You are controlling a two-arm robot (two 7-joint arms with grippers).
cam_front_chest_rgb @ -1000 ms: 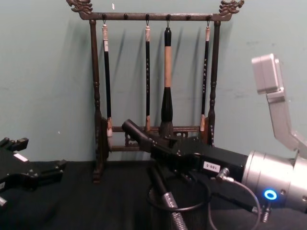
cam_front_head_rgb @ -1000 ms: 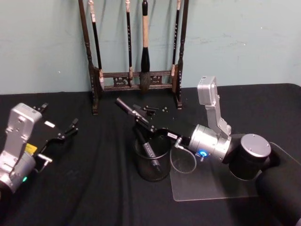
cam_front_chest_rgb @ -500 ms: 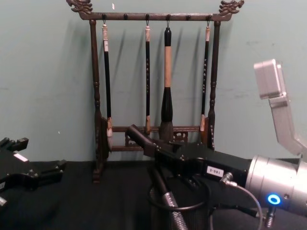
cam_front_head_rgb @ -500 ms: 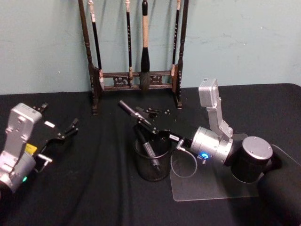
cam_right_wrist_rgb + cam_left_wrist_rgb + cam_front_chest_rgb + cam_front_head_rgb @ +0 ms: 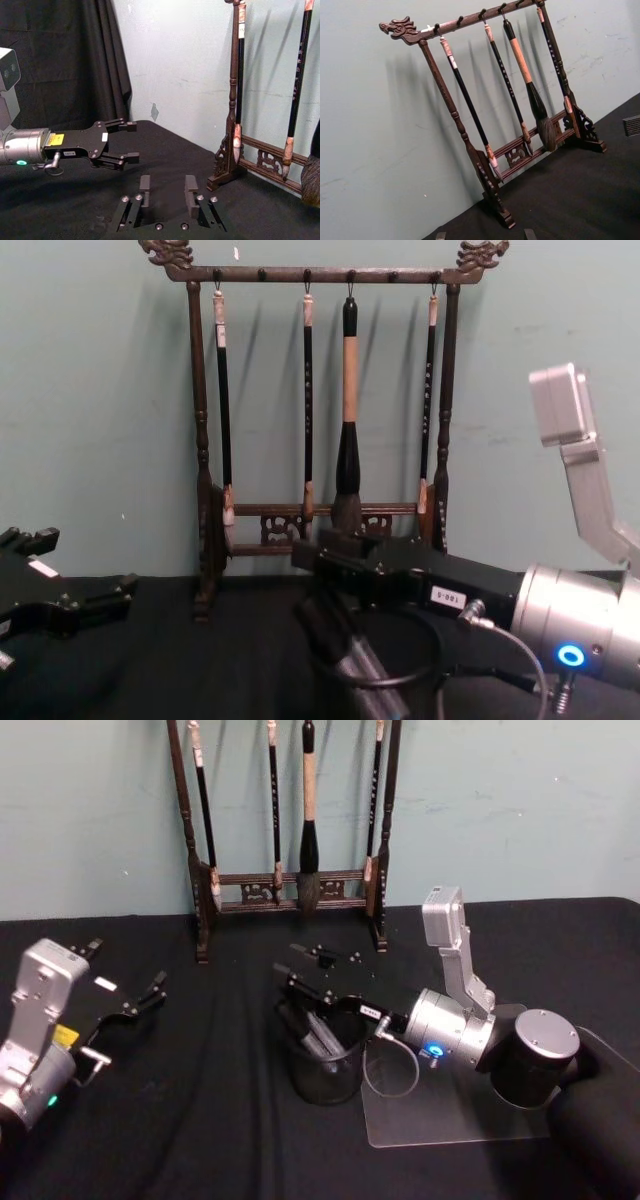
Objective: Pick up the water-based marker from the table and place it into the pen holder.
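Right under the right tool (image 5: 300, 972) sits the small round black wire-mesh pen holder (image 5: 324, 1065), and the dark water-based marker (image 5: 318, 1038) is already inside it, leaning at a slant with its upper end against the rim on the robot's left side. From the chest view the marker (image 5: 345, 655) pokes up just below the tool's fingers, which don't appear to be touching it. The right wrist view shows the two black pads (image 5: 190, 182) standing apart with nothing between them, so that tool is spread open and holding nothing.

Off to the left of the right tool, well apart from the holder, the left tool (image 5: 150, 995) hangs above the black cloth tabletop (image 5: 200, 1120). Its fingers are parted too, and you can see that nicely from the right wrist view, where the left tool (image 5: 131, 141) sticks out sideways with a clear gap in it.

Beyond the right tool, against the pale green wall (image 5: 520, 810), stands the tall dark wooden brush rack with dragon-carved ends (image 5: 320, 275), with four calligraphy brushes (image 5: 348, 420) hanging from it. Beneath the right arm, beside the holder, there's a clear plastic sheet (image 5: 440, 1115) lying flat on the cloth.
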